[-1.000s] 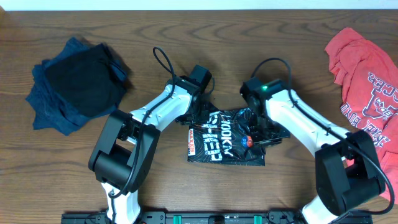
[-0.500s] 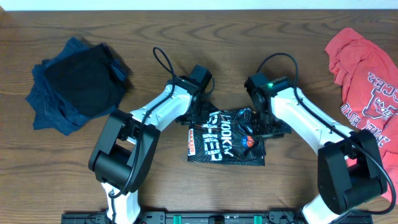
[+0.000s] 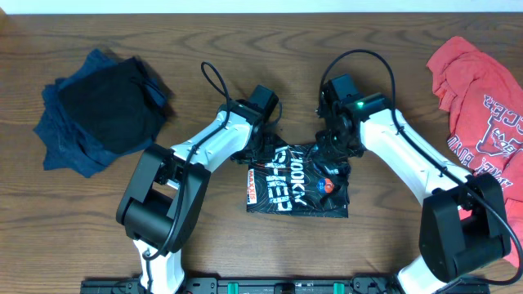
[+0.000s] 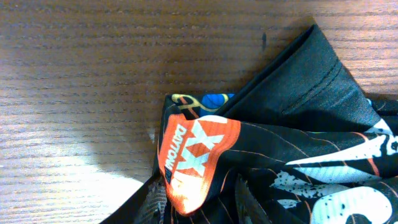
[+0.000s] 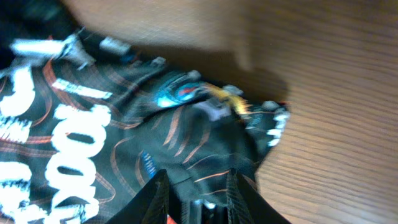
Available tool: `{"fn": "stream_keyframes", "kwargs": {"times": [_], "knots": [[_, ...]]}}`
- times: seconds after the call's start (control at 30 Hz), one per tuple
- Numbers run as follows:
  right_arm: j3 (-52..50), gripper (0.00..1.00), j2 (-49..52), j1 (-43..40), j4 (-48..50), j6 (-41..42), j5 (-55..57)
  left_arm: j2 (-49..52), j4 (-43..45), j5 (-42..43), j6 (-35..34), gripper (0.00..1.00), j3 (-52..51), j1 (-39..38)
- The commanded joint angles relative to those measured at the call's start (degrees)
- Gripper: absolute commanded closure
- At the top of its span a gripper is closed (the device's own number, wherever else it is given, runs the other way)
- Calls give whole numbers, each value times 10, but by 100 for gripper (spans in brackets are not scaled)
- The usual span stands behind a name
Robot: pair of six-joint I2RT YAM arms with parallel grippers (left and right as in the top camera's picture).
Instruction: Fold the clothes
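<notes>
The black jersey (image 3: 298,184) lies just below the middle of the overhead frame on the wooden desk (image 3: 204,49), already reduced to a compact rectangular packet. Judging by that, folding of this garment looks close to done, and the step in hand is likely the settling of the last fold.

The right tool (image 3: 331,159) sits over the packet's upper right corner. In its wrist view the fingers (image 5: 158,190) stand parted above the cloth, with nothing visibly clamped. The left tool (image 3: 261,147) is at the upper left corner. Its own fingers show at the bottom of its wrist view, but I cannot tell whether it pinches the fabric.

The next move probably calls for the right tool to work on at the upper right corner while the left stays put, so that no layer is dragged open. The upper right corner looks bunched and may need flattening.

An orange patch (image 4: 196,158) carries a white "XX", with small letters beside it that look like "DAYTON". Large white block lettering crosses the jersey front, but only some letters like "OOK" are sure.

A dark blue garment (image 3: 98,110) lies heaped at upper left. A red T-shirt (image 3: 482,98) at the right edge bears white lettering too crumpled to read.
</notes>
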Motion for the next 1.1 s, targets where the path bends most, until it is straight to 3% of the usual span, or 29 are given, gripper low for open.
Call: {"fn": "stream_keyframes", "kwargs": {"times": [0.0,0.4,0.73,0.87,1.07], "knots": [[-8,69,-9,12,2,-72,-38,20,-5,-5,4,61,-4,-2],[-40,56,-9,26,45,-85,23,20,-5,-5,4,61,-4,-2],[-54,57,0,26,47,-89,23,20,-5,-5,4,61,-4,-2],[-62,63,0,25,54,-89,23,20,-4,-5,4,61,-4,-2],[-77,65,2,25,67,-89,54,20,-5,-5,4,61,-4,-2]]}}
